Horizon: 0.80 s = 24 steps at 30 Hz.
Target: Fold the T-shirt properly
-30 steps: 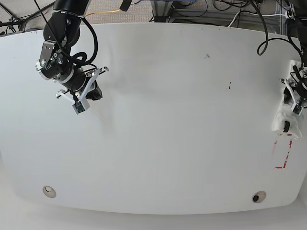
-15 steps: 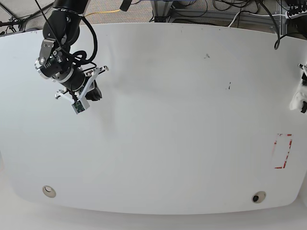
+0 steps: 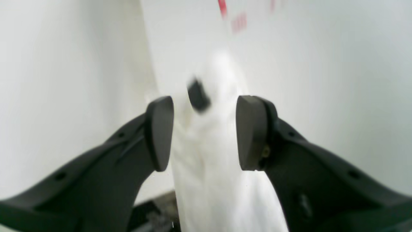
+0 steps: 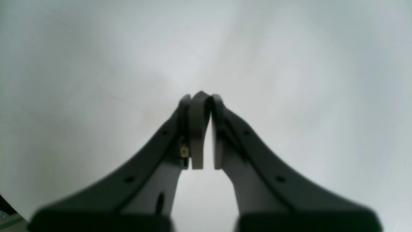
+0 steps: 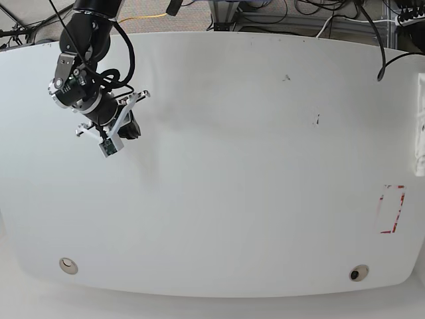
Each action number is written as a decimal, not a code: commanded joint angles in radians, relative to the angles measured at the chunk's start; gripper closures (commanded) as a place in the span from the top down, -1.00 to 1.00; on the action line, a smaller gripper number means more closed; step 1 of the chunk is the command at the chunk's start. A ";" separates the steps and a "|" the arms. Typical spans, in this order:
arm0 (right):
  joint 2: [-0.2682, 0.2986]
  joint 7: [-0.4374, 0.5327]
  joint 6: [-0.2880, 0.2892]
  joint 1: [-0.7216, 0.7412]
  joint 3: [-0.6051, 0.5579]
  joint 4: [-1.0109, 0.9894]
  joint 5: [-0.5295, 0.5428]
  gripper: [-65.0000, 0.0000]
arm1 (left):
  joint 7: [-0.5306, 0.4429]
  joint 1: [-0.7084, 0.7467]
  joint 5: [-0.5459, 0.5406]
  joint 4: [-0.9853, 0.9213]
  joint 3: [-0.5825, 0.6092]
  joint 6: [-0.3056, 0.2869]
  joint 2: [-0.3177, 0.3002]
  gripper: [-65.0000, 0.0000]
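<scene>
One white table [image 5: 232, 166] fills the base view, bare of cloth. T-shirt [image 3: 219, 167]: bunched white fabric hanging past the table's right edge, between the pads of the left gripper [image 3: 204, 132]. Jaws stand apart; whether they pinch it I cannot tell. Right gripper [image 4: 201, 129], far left over the table, is closed on nothing. Judged step: putting the garment aside, folding over. Next move calls for laying it down at the right.

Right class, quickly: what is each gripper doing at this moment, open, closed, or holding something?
Left gripper: pads apart, white T-shirt bunched between them; whether it is clamped cannot be told.
Right gripper: closed, holding nothing.
</scene>
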 commanded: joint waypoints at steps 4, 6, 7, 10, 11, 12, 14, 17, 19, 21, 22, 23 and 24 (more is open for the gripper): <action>0.008 0.154 0.001 0.002 0.012 0.019 -0.033 -0.91 | -0.008 -0.004 -0.003 0.142 -0.069 0.010 0.095 -0.10; 0.004 0.206 0.001 -0.011 0.009 0.020 -0.099 -0.91 | -0.009 -0.004 -0.003 0.204 -0.069 0.012 0.142 -0.10; 0.002 0.238 0.001 -0.014 0.009 0.020 -0.130 -0.91 | -0.009 -0.004 -0.003 0.228 -0.069 0.013 0.162 -0.10; -0.027 0.368 0.001 -0.021 0.017 0.016 -0.222 -0.91 | -0.012 -0.005 0.001 0.293 -0.067 0.050 0.257 -0.10; -0.036 0.421 0.001 -0.030 0.019 0.016 -0.265 -0.91 | -0.025 -0.005 0.013 0.314 -0.067 0.075 0.293 -0.10; -0.047 0.482 0.001 -0.040 0.022 0.017 -0.318 -0.91 | -0.054 -0.005 0.033 0.334 -0.064 0.102 0.334 -0.10; -0.065 0.572 0.001 -0.057 0.035 0.019 -0.384 -0.91 | -0.118 -0.004 0.071 0.353 -0.046 0.128 0.403 -0.10; -0.101 0.720 -0.006 -0.098 0.083 0.017 -0.452 -0.91 | -0.253 0.013 0.168 0.357 -0.017 0.147 0.508 -0.10; -0.115 0.777 -0.020 -0.121 0.115 0.016 -0.461 -0.91 | -0.311 0.055 0.243 0.359 -0.017 0.151 0.577 -0.10; -0.119 0.809 -0.046 -0.153 0.135 0.016 -0.461 -0.91 | -0.342 0.090 0.291 0.385 -0.020 0.151 0.626 -0.10; -0.119 0.826 -0.061 -0.176 0.138 0.016 -0.460 -0.91 | -0.356 0.116 0.304 0.405 -0.021 0.151 0.650 -0.11; -0.119 0.846 -0.075 -0.201 0.141 0.017 -0.460 -0.91 | -0.365 0.150 0.306 0.423 -0.023 0.151 0.670 -0.11; -0.119 0.862 -0.084 -0.221 0.143 0.017 -0.456 -0.91 | -0.373 0.177 0.306 0.438 -0.029 0.151 0.681 -0.11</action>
